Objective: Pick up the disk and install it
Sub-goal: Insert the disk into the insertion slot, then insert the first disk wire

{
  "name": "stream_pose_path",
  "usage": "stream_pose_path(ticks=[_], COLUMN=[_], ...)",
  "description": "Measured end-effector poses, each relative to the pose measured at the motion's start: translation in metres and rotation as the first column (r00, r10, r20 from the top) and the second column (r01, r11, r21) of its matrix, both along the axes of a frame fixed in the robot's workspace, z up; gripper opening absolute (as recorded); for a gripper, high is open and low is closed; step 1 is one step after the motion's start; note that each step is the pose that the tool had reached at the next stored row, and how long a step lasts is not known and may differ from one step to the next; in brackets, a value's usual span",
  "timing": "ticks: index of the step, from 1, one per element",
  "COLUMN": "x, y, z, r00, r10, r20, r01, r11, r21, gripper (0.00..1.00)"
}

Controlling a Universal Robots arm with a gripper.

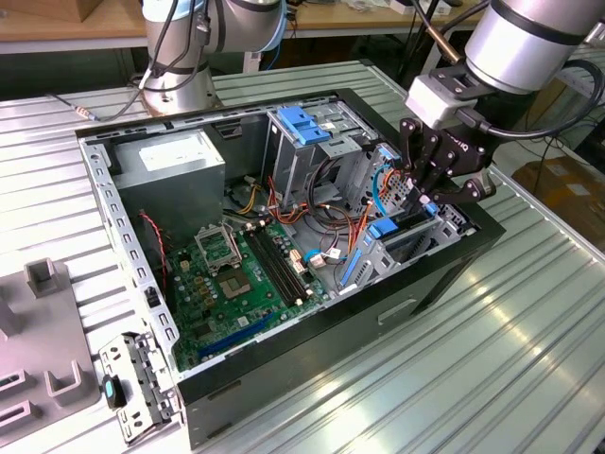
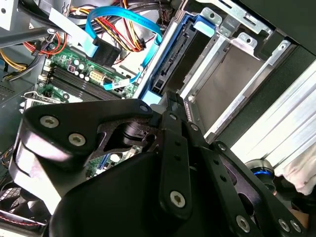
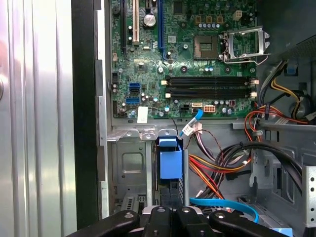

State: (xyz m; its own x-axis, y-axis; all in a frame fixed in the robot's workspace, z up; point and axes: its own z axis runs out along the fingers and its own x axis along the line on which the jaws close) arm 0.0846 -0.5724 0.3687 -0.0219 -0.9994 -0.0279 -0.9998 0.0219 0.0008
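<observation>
Touching disk (image 3: 170, 165) end | pincer (image 3: 170, 200) closed, empty | disk upright in drive bay (image 3: 129, 168)

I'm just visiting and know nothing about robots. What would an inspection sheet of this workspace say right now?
Surface: ribbed metal table carrying an open computer case.
Job's things: disk stands on edge in the drive bay, at the case's end on the exterior view's right.
Clutter: grey plastic fixture and loose metal bracket on the table, exterior view's left.
Gripper: gripper sits directly over the disk's bay.
Cables: red, yellow and black wires and a blue flat cable lie loose beside the bay.
Surroundings: second robot base behind the case; wooden bench beyond.
</observation>
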Motion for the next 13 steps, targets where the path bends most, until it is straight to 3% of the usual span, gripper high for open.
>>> stream_pose_path(ticks=[13], x=[0.0027], y=[0.0000], z=[-0.0011], r00=[1.0000], r10=[0.000], r20=[0.0000], r01=[0.000], r11=[1.0000], r21=[0.0000], gripper=[0.11])
